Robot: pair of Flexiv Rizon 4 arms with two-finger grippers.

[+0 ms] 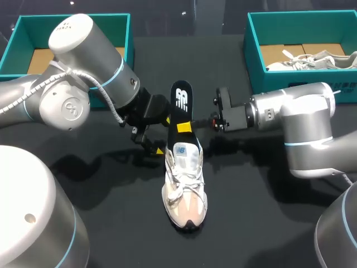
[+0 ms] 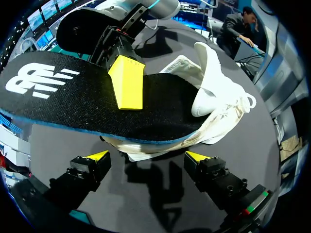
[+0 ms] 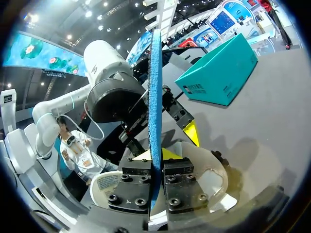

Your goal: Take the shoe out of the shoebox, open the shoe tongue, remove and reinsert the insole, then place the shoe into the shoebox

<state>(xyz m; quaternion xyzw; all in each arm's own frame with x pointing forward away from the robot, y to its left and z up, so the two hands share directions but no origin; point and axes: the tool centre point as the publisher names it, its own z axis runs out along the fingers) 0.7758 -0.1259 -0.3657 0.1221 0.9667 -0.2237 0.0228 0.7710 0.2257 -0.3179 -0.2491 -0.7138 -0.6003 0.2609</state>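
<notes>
Here, your insole sits half out of the shoe, front end tucked into the heel opening, the rest sticking out behind. The shoe stands on its sole in the middle of the desk, toe toward you. Your right end effector pinches the insole between its fingers, one yellow tip on each face. Your left end effector is spread wide just beside the shoe's heel, under the insole's edge, gripping nothing. A teal shoebox sits at the far left corner. Another teal box at the far right holds a second shoe.
</notes>
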